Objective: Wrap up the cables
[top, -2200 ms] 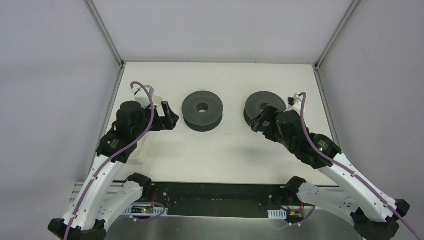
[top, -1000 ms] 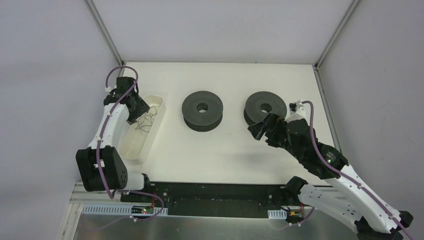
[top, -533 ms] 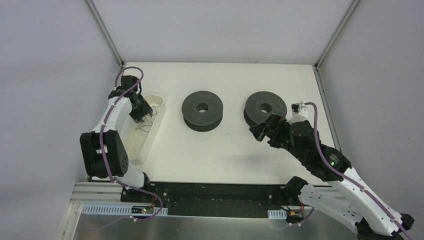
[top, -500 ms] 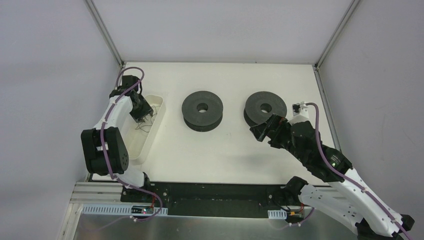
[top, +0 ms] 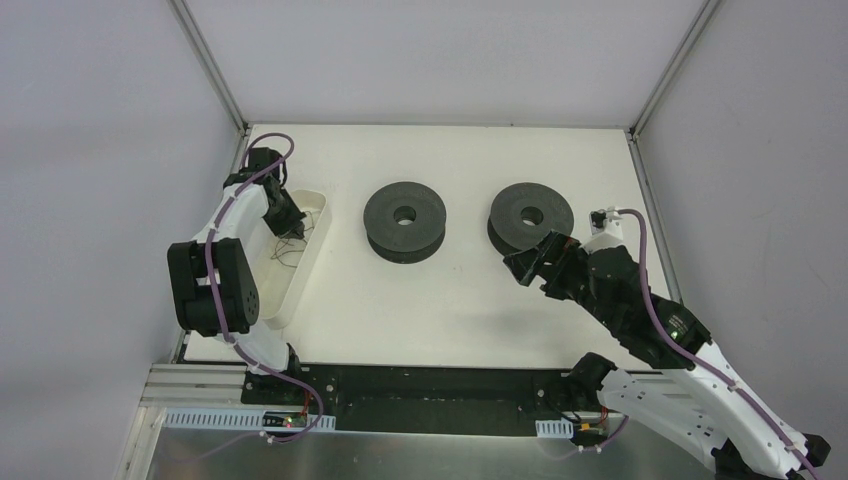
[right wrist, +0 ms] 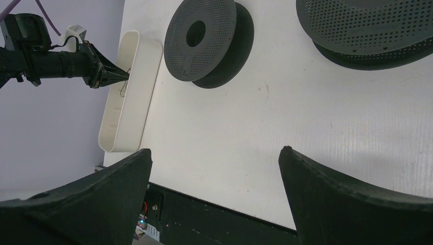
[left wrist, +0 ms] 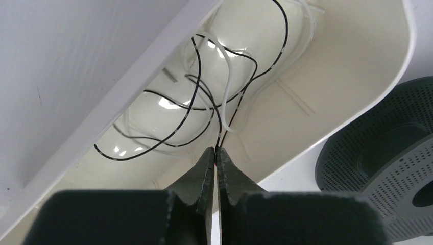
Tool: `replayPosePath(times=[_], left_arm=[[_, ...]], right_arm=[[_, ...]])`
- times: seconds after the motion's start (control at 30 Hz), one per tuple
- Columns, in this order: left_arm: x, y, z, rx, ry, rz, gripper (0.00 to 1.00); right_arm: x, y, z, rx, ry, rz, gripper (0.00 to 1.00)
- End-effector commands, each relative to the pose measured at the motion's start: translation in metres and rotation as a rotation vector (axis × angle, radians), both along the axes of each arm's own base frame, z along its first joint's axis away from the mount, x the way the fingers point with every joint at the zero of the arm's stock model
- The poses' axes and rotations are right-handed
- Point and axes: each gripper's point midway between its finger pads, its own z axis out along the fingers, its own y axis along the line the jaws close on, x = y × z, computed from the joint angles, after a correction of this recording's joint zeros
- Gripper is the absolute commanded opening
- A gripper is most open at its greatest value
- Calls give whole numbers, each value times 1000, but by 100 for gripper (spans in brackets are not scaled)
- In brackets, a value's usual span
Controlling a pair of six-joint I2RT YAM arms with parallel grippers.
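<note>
On my feed a cream-white table [top: 450, 300] fills the middle of the top view, boxed in by plain pale grey panels: a back wall [top: 440, 60] across the upper frame, a left wall [top: 100, 200] and a right wall [top: 760, 180] down the sides. Two aluminium posts slant from the top edge down to the table's far corners, the left post [top: 210, 65] at upper left and the right post [top: 672, 65] at upper right. The light is soft and even, and along the bottom of the frame I see a black rail [top: 430, 400] with a brushed metal shelf [top: 400, 455] below it
</note>
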Motion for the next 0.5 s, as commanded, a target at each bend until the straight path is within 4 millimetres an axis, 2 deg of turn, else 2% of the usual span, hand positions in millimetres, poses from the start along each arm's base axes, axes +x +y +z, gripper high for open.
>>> replayPosePath(times=[0.0, 0.23, 0.47], left_arm=[[8, 8, 30, 45, -54, -20, 0], [6, 23, 108, 137, -233, 32, 0], [-7, 1, 192, 41, -472, 20, 0]], right_arm=[[-1, -4, 14, 29, -22, -13, 99], [-3, -9, 17, 49, -42, -23, 99], [-4, -16, 28, 65, -92, -35, 99]])
